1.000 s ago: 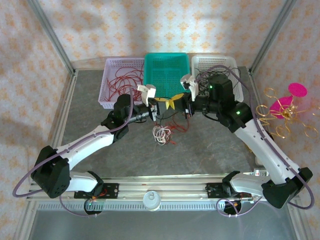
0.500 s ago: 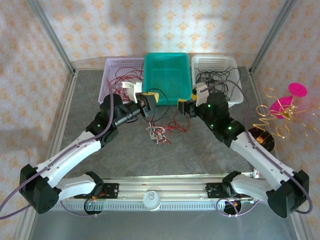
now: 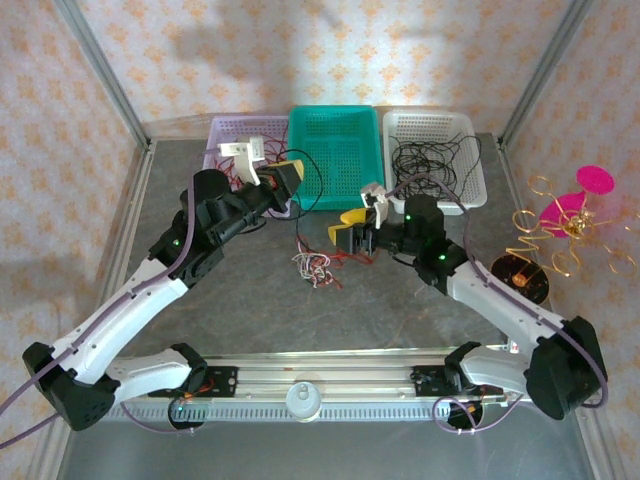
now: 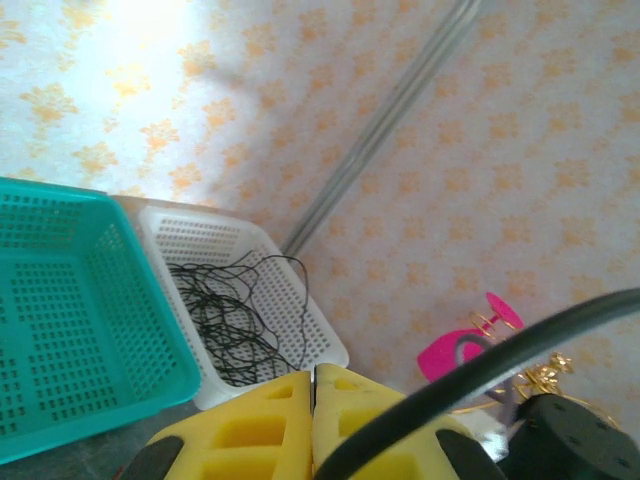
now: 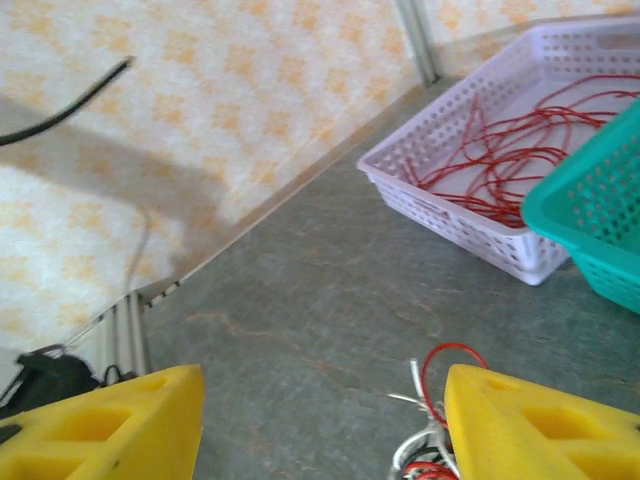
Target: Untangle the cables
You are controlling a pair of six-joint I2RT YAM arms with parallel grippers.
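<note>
The left gripper [image 3: 290,178] is pressed shut on a black strand [image 3: 319,185] that loops down to the cables [image 3: 315,268], a red, white and black clump on the surface [image 3: 400,310] below it. The right gripper [image 3: 347,228] stands wide and empty just beside the clump.

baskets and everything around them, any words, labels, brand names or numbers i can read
No readable text anywhere: the purple basket, teal basket and white basket bear no lettering, the yellow fingers are blank, and the wallpaper carries a floral pattern, no writing.
</note>
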